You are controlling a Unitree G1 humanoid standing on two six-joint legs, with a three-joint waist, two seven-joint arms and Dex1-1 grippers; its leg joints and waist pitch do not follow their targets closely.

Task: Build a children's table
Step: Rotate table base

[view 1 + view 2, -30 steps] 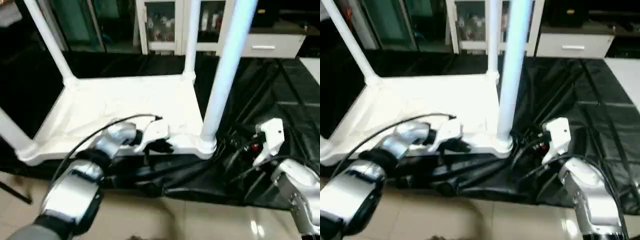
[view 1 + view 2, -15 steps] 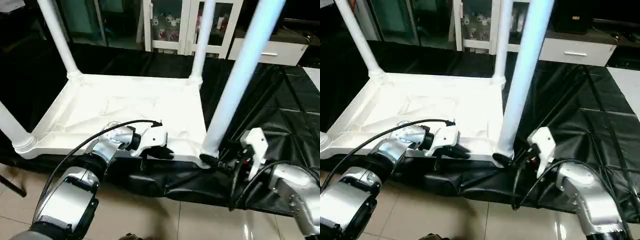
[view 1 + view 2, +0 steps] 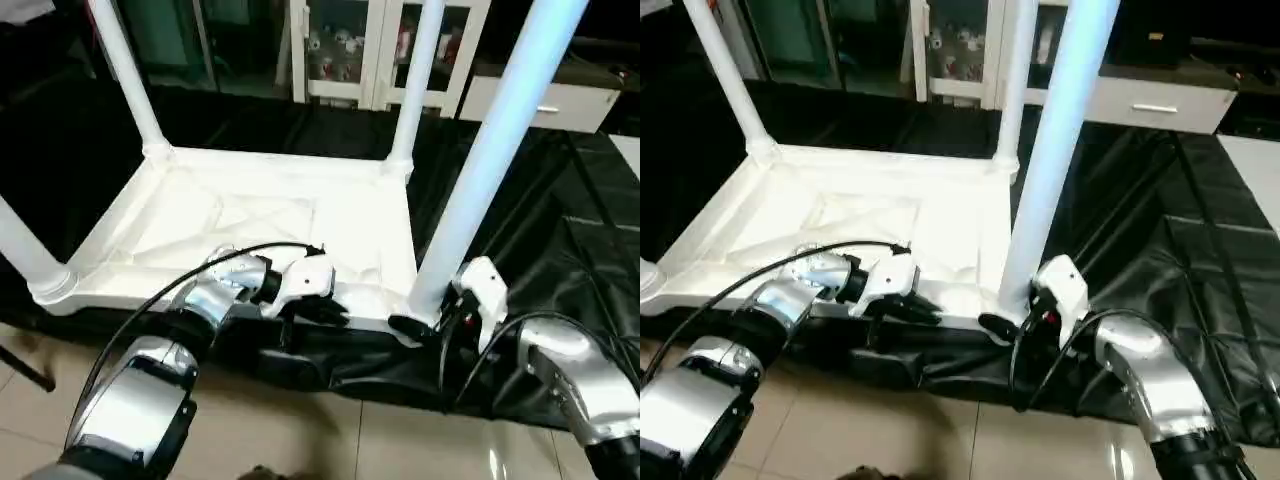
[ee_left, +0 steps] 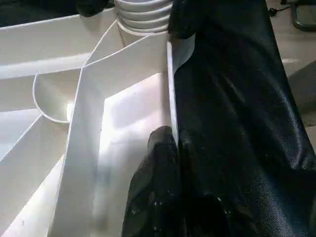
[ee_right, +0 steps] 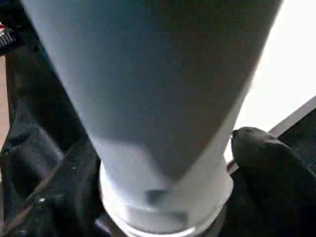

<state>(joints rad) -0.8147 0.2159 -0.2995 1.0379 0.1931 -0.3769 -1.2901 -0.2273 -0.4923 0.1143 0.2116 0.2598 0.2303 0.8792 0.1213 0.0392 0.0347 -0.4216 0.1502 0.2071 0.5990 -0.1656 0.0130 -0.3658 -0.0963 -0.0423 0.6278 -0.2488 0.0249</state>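
The left gripper (image 4: 170,148) is clamped on the tabletop (image 3: 250,215) rim. The right gripper (image 3: 1012,318) stands open beside the near-right leg (image 3: 1055,150), apparently straddling its base.

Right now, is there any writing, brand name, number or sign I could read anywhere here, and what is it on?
None can be read.
Bottles in the glass-fronted cabinet: labels too small and blurred to read.
Upturned white tabletop, its legs, the black cover, both grippers' white housings: no lettering visible.
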